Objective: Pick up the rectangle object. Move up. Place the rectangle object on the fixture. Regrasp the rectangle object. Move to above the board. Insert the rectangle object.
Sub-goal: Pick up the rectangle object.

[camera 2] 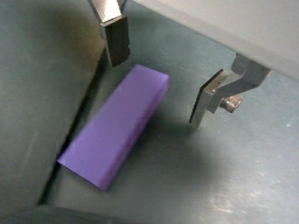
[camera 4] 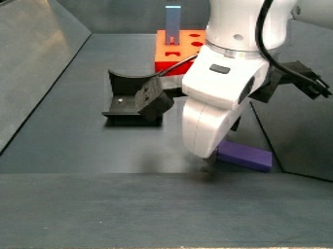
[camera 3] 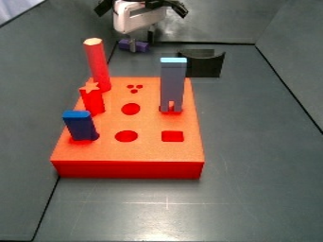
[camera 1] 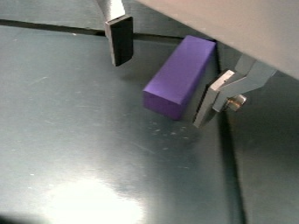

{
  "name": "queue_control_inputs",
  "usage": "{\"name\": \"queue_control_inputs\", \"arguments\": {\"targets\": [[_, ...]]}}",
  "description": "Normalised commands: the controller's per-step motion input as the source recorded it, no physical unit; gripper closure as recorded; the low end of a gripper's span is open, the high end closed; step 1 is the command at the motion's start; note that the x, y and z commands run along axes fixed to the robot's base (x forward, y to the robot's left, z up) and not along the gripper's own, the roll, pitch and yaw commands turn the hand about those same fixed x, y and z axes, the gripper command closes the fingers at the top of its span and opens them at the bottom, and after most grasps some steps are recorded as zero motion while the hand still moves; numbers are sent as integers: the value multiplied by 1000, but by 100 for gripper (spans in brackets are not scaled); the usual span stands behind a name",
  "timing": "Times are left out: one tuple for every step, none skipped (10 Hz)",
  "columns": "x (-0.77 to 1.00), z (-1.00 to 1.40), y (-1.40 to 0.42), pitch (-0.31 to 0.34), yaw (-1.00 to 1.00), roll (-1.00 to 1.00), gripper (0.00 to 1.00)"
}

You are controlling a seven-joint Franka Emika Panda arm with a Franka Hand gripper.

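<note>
The block (camera 2: 117,125) looks like smooth matt purple plastic. The claw (camera 1: 163,74), low over the floor (camera 1: 82,149), has brushed silver metal fingers (camera 1: 218,94) with dark matt pads. The floor is dark, slightly glossy metal with fine scratches.

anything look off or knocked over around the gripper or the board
Nothing stands out. The rectangle object lies flat on the floor between the open gripper's fingers, not yet gripped. The pegs on the board stand upright.

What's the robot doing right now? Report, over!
End effector open, low over the floor, straddling the purple block. Block lying flat, not gripped yet. Fixture empty, board far off. Nothing in the way.
</note>
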Motion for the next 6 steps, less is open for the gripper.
{"name": "queue_control_inputs", "arguments": {"targets": [[-351,-74,-80,-10,43,63,0],[-103,-69,0,-21,49,10,0],[-74,-131,0,-10,34,9,0],[-46,-217,0,-37,17,24,0],[-34,-394,0,-126,26,43,0],[-51,-366,0,-144,11,27,0]]}}
